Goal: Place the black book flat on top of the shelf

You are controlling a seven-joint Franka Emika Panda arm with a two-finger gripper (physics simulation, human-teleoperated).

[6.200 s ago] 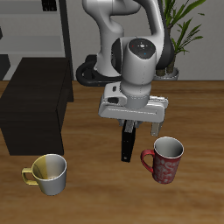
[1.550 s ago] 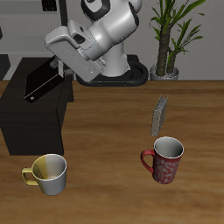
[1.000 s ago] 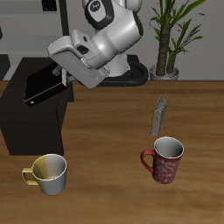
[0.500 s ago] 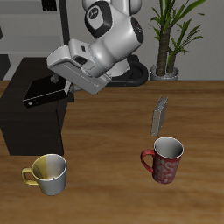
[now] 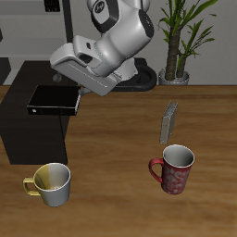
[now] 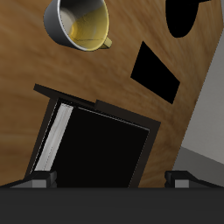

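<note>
At the far left of the exterior view stands the shelf (image 5: 37, 116), a boxy black cabinet with a flat top, filling the left edge from the middle of the frame downward. The black book (image 5: 53, 99) lies roughly level over the front part of that top, its spine with small white marks facing the camera. It is resting on the surface. The gripper (image 5: 74, 95) meets the book at its right end, and the fingers are wide open, though in the exterior view they are hidden behind the grey hand.

In the lower left, on the wooden table (image 5: 111, 139), sits a yellow-green mug (image 5: 52, 183) with its handle to the left. The white and grey robot arm (image 5: 111, 42) fills the upper centre, bending down and left toward the shelf.

Right of centre, a slim grey book (image 5: 168, 121) stands upright on the table. Just below it, in the lower right, is a red patterned mug (image 5: 174, 169). A potted plant (image 5: 181, 37) stands in the upper right, behind the table.

In the wrist view, the black book (image 6: 101, 149) fills the middle, seen from above with its white page edges showing along one side. The yellow-green mug (image 6: 80, 24) sits beyond it on the wood.
</note>
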